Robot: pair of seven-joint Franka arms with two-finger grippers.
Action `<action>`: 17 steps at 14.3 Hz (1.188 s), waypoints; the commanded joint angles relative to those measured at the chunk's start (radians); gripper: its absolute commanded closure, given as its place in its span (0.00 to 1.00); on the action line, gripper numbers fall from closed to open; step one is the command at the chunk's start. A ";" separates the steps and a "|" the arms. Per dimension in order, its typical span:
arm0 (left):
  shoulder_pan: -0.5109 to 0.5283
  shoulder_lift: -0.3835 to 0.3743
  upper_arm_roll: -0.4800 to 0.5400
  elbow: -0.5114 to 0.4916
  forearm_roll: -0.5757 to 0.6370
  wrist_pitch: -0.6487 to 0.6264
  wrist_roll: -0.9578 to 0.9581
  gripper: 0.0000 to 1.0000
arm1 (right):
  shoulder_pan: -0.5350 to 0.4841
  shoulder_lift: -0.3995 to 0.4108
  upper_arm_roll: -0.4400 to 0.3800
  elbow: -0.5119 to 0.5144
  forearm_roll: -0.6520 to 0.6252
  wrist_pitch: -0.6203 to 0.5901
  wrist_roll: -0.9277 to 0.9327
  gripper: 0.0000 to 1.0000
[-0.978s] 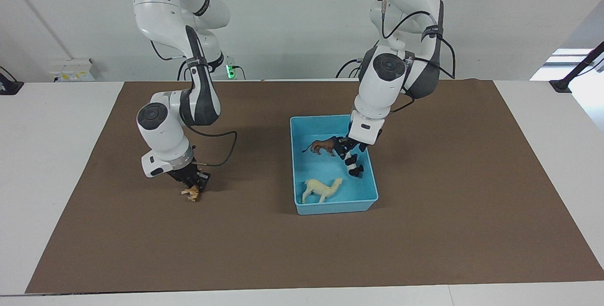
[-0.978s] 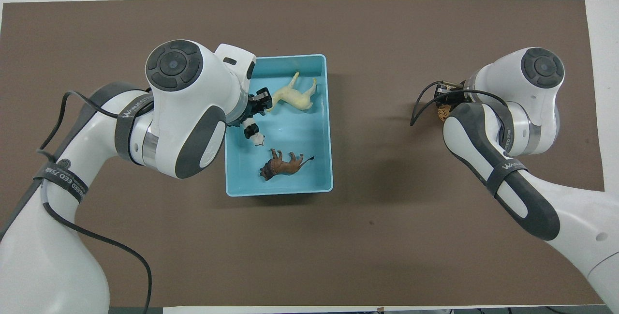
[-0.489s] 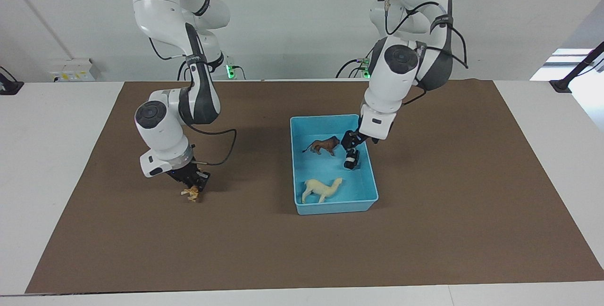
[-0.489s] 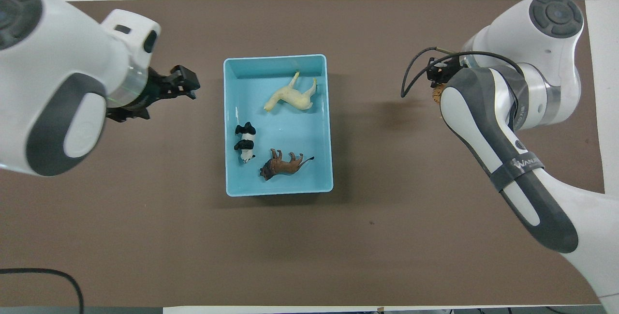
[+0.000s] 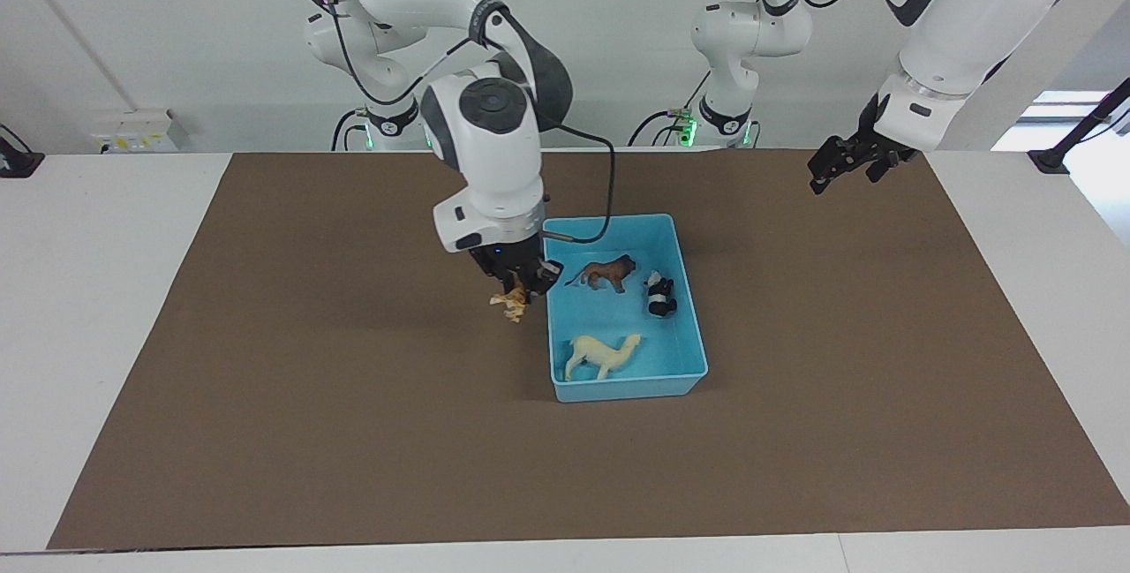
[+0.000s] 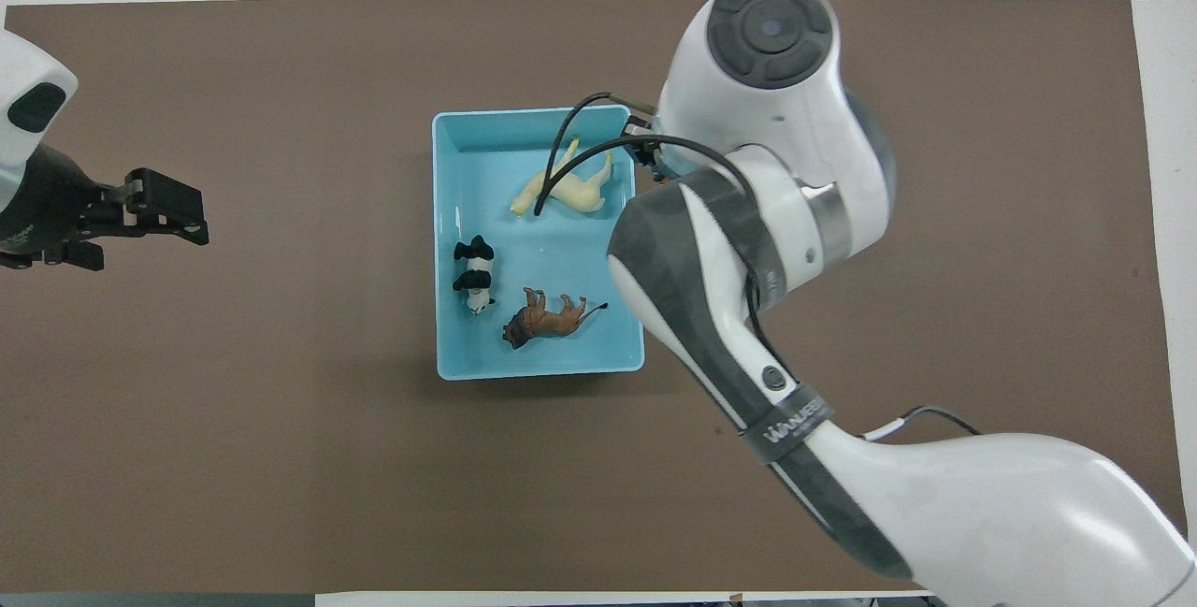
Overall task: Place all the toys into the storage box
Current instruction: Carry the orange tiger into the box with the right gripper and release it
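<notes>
Facing view: right hand grips the tiger above the box's nine-o'clock rim; lion, panda and horse lie inside. Overhead view: left hand, fingers apart, hangs empty over the mat at nine o'clock.

The light blue rectangular plastic storage box is set on the brown rectangular table mat, near the mat's middle. Three figurines are contained in it: the brown plastic lion and the black-and-white plastic panda are placed side by side at the end nearer to the robots, the panda toward the left arm's end of the table; the cream-white plastic horse-like figurine is placed farther from the robots.

The orange striped plastic tiger is held up just beside the box wall that faces the right arm's end of the table.
</notes>
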 commanded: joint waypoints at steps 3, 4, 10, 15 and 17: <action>0.086 -0.039 -0.018 -0.053 0.010 0.014 0.131 0.00 | 0.068 0.158 -0.010 0.114 -0.016 0.068 0.013 1.00; 0.140 -0.036 -0.033 -0.051 0.002 0.014 0.154 0.00 | 0.075 0.173 -0.009 0.129 -0.016 0.075 0.014 1.00; 0.148 -0.044 -0.089 -0.074 0.016 0.020 0.178 0.00 | 0.110 0.195 -0.022 0.134 -0.042 0.083 0.016 0.00; 0.137 -0.072 -0.104 -0.136 0.014 0.103 0.174 0.00 | 0.057 0.161 -0.045 0.188 -0.045 0.010 -0.088 0.00; 0.137 -0.072 -0.112 -0.139 0.016 0.123 0.209 0.00 | -0.034 0.112 -0.044 0.166 -0.036 0.010 -0.237 0.00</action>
